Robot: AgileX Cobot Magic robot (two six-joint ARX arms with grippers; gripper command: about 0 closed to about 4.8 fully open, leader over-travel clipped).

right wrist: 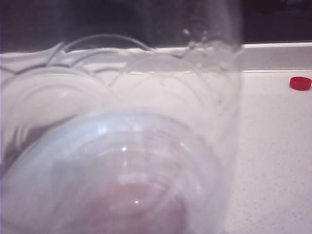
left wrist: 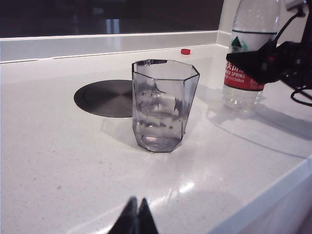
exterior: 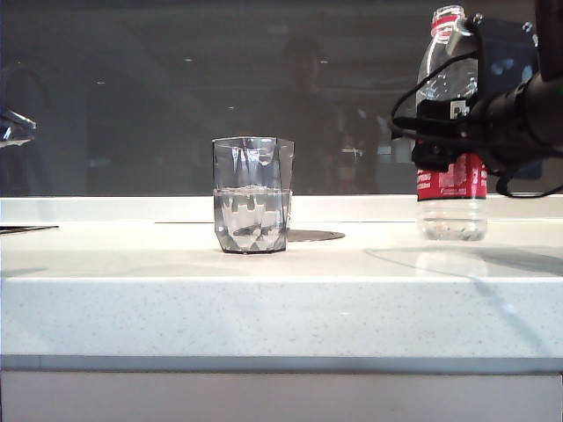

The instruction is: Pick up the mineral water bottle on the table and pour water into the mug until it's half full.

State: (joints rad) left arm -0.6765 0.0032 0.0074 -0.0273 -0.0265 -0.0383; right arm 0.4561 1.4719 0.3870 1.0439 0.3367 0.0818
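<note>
Right tool [exterior: 449, 132] level around upright mineral water bottle [exterior: 451, 189].

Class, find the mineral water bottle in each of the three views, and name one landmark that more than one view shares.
Exterior view: mineral water bottle upright on the table at far right, the right gripper around it.
Left wrist view: upper right, beyond the mug.
Right wrist view: its clear body fills most of the frame, blurred.
Shared landmark: the red cap on the table, in both wrist views.
</note>
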